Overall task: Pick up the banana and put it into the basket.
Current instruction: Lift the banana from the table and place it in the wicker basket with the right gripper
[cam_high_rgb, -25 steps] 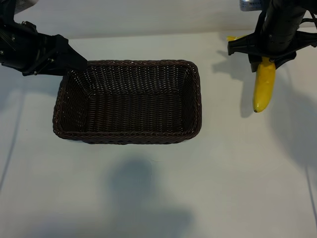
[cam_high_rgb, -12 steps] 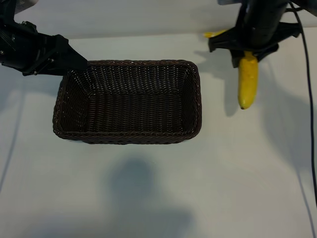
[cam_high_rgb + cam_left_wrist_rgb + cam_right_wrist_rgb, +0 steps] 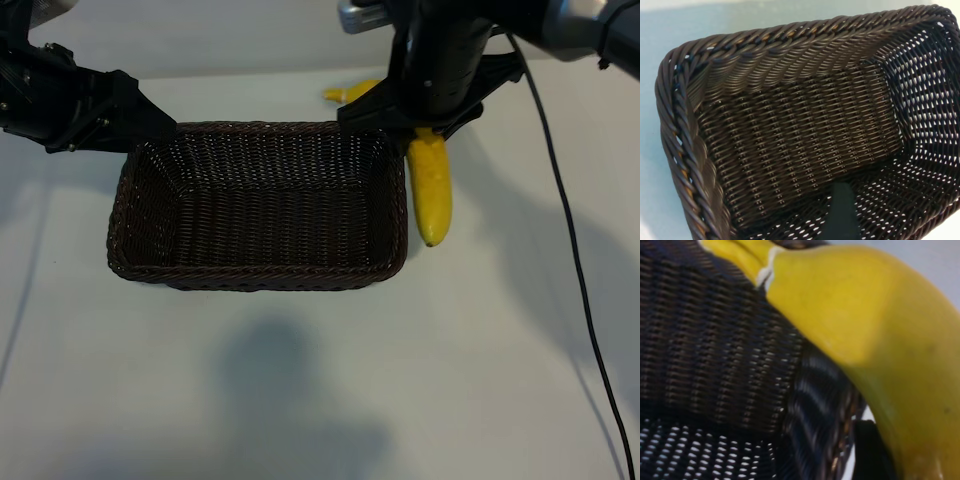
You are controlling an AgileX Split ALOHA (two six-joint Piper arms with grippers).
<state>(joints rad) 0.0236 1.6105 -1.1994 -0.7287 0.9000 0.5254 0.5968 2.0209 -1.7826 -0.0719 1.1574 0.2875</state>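
Two arms frame the scene from above: the left gripper (image 3: 150, 125) sits at the far left corner of the basket (image 3: 258, 275), its jaws standing apart above the rim there, with one dark finger (image 3: 842, 212) showing over the wicker wall in the left wrist view. The right gripper (image 3: 425, 125) hangs over the basket's far right corner, pointing steeply down and clamped on the banana (image 3: 431, 195) near its middle. The banana is held clear of the table (image 3: 300, 400), its blunt end reaching toward the camera just outside the basket's right rim and its stem end poking out behind the gripper. In the right wrist view the yellow skin (image 3: 875, 340) fills most of the frame, with the basket's woven floor and rim (image 3: 715, 365) directly below and beside it. The basket holds nothing else.
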